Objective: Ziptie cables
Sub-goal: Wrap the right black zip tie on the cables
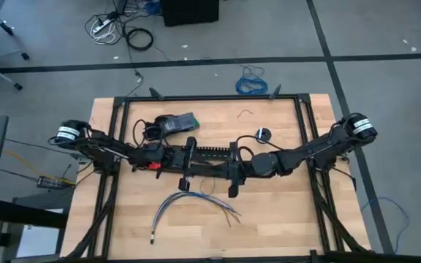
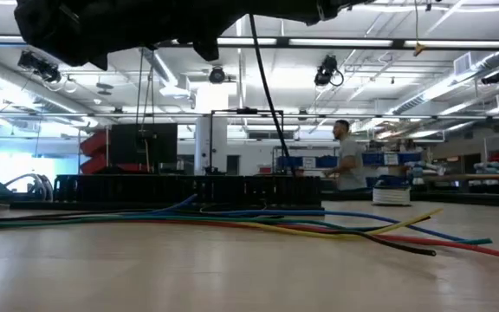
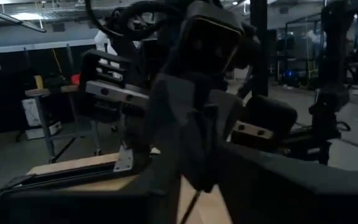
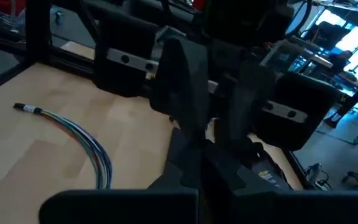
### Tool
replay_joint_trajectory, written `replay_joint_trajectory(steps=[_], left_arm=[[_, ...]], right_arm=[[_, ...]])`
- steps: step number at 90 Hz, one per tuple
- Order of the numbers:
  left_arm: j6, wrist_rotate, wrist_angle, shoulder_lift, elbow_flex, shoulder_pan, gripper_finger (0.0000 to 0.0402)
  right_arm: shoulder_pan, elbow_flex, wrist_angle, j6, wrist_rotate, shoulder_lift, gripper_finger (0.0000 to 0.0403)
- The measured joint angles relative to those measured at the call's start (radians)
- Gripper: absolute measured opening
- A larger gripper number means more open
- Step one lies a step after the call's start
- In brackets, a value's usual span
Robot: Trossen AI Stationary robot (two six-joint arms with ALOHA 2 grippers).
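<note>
One bundle of cables on counter, long axis approx left-right, splayed ends toward right. Left gripper & right gripper above; jaws: can't tell.

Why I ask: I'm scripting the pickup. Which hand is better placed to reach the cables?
Right, probably, though it's close. Both hands hover mid-table just beyond the cables: the right hand near their splayed ends, the left hand near their bend. Of the wrist views, only the right one shows the cables.
</note>
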Motion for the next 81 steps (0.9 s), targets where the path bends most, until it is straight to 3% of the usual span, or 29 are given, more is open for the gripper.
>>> replay_joint_trajectory(steps=[26, 53, 69, 81], left_arm=[[0.025, 0.025, 0.028, 0.0, -0.001, -0.001, 0.0001], [0.016, 0.044, 0.037, 0.0, 0.0, -0.009, 0.0], [-0.002, 0.04, 0.017, -0.026, 0.0, -0.007, 0.0], [-0.028, 0.04, -0.086, -0.107, -0.001, -0.006, 0.0]], right_arm=[[0.0, 0.0, 0.001, -0.068, -0.027, 0.0, 0.0019], [0.029, 0.0, -0.005, -0.356, -0.043, 0.0, 0.0121], [0.068, 0.0, -0.006, -0.653, 0.1, 0.0, 0.0175], [0.089, 0.0, -0.002, -0.84, 0.227, 0.0, 0.0191]])
